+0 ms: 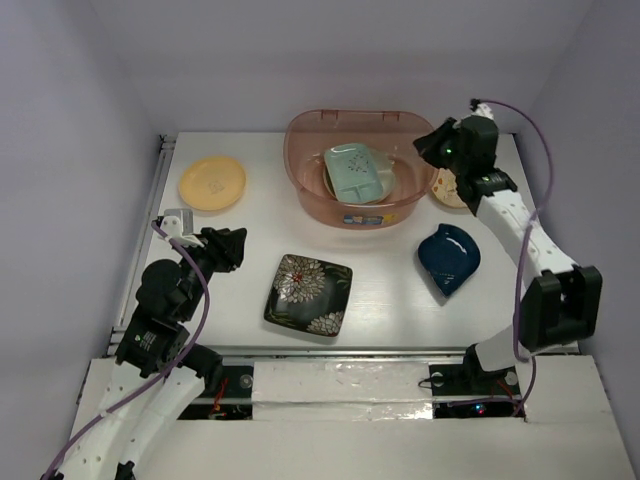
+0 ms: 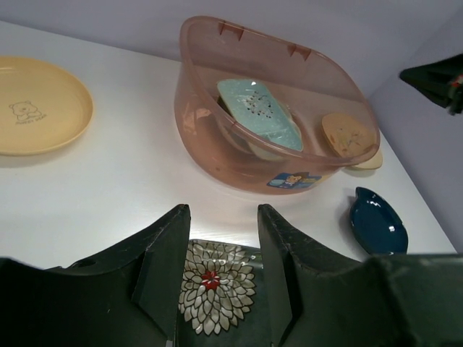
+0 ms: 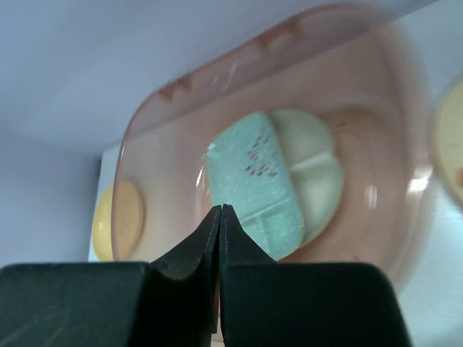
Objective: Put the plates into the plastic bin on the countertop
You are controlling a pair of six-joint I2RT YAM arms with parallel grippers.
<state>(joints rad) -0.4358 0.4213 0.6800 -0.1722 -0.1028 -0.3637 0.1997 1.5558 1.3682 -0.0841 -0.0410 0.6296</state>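
Observation:
The plastic bin [image 1: 300, 150] stands at the back centre of the countertop [image 1: 230, 290]. In it the pale green divided plate [image 1: 355, 172] lies on the cream divided plate [image 1: 387, 180]. The yellow-orange plate [image 1: 212, 183] lies left of the bin. The black floral plate [image 1: 308, 293] lies in front, and the dark blue leaf plate [image 1: 448, 259] is at the right. The tan speckled plate [image 1: 447, 190] lies right of the bin, partly behind my right arm. My left gripper [image 1: 232, 250] is open and empty, left of the floral plate [image 2: 217, 285]. My right gripper [image 3: 220, 210] is shut and empty above the bin's right rim.
A metal rail [image 1: 150, 230] runs along the countertop's left edge. Purple walls close the back and both sides. In the left wrist view the bin [image 2: 217, 144] has a small front label [image 2: 293, 180]. My right arm reaches past the blue plate's right side.

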